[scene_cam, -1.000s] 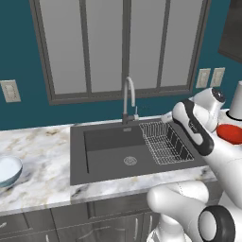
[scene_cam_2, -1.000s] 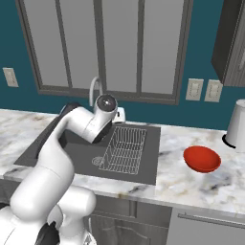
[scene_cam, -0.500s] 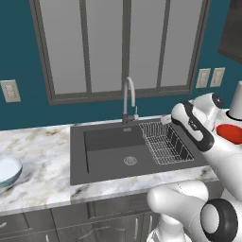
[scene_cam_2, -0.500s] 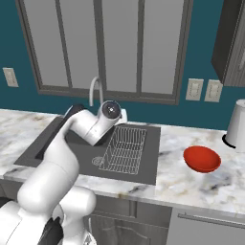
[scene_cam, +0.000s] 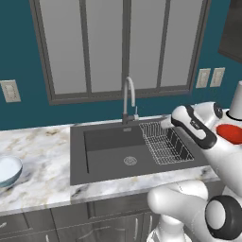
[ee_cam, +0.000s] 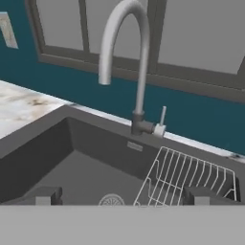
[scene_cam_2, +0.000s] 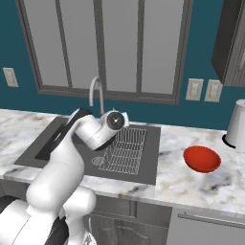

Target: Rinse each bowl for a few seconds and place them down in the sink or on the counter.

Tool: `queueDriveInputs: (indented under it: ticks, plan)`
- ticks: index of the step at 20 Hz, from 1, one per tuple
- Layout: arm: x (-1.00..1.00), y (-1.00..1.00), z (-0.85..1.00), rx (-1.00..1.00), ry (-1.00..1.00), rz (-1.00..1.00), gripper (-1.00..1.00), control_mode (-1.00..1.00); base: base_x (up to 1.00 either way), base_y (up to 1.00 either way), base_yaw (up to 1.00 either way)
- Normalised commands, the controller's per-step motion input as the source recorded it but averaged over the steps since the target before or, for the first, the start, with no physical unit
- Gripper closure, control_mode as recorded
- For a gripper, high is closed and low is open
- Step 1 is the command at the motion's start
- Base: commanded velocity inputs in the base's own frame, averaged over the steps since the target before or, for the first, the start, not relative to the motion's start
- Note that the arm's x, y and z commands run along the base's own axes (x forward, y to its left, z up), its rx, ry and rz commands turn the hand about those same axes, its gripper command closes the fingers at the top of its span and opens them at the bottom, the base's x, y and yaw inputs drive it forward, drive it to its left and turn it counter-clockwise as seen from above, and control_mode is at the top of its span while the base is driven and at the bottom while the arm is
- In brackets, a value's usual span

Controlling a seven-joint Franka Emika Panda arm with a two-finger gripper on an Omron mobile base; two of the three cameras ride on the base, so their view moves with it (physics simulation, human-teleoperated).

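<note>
1. Teal wall and a grey-framed window (scene_cam: 123,47) fill the top of both base views, above the marble counter (scene_cam: 47,156).
2. Centre frame in the left base view lies the dark sink (scene_cam: 118,153), with a round drain (scene_cam: 130,160), a wire rack (scene_cam: 165,144) at its right end and a curved steel tap (scene_cam: 128,99) behind.
3. The pale blue-grey bowl (scene_cam: 7,171) sits at the far left edge of the left base view, on the counter.
4. The red bowl (scene_cam_2: 202,159) rests on the counter at right of the right base view, near a white jar (scene_cam_2: 237,125).
5. The gripper (ee_cam: 122,200) stands spread wide and empty at the bottom of the hand view, over the basin.
</note>
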Motion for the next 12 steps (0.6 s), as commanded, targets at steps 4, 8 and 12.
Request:
queueDriveInputs:
  ticks: [4, 8, 12]
  plan:
    - [0.05, 0.0, -0.13, 0.0, -0.15, 0.06, -1.0, -1.0, 0.0, 0.0, 0.0]
    - [0.06, 0.0, -0.09, 0.0, -0.17, 0.06, -1.0, -1.0, 0.0, 0.0, 0.0]
    - [0.09, 0.0, -0.07, 0.0, -0.14, 0.05, -1.0, -1.0, 0.0, 0.0, 0.0]
